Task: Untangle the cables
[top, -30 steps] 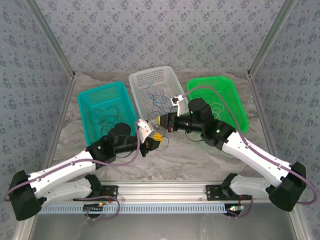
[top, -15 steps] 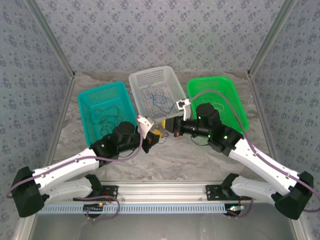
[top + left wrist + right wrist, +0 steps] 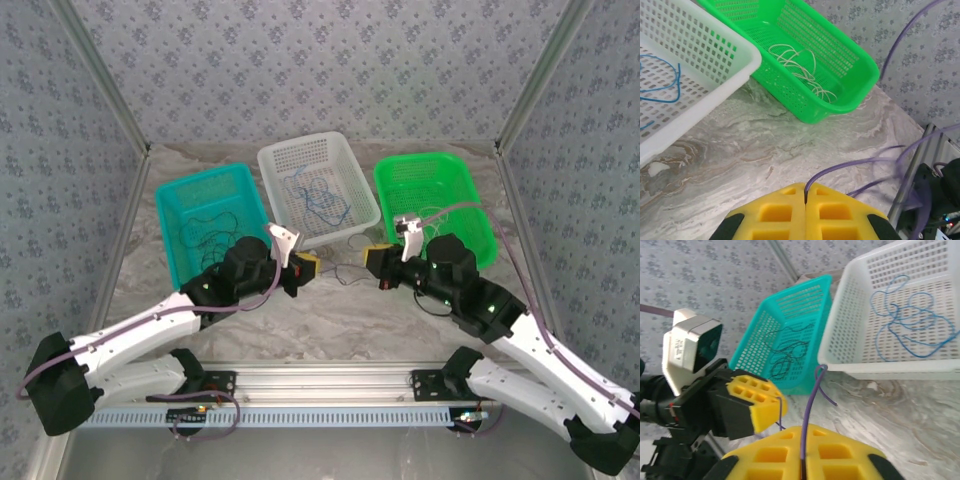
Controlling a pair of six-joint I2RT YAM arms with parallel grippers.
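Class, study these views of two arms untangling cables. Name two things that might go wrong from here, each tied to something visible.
1. The left gripper is shut and the right gripper slightly open on one thin purple cable; pulling them apart may drag it out of one grip or strain it.
2. Its free end curls near the white basket; it might snag in the mesh holes.

Blue cable [image 3: 318, 195] curls in the white basket [image 3: 272, 160]; black cables [image 3: 212, 232] loop left of it, white cables [image 3: 801, 74] right of it, a thin purple cable [image 3: 810, 410] stretches just in front
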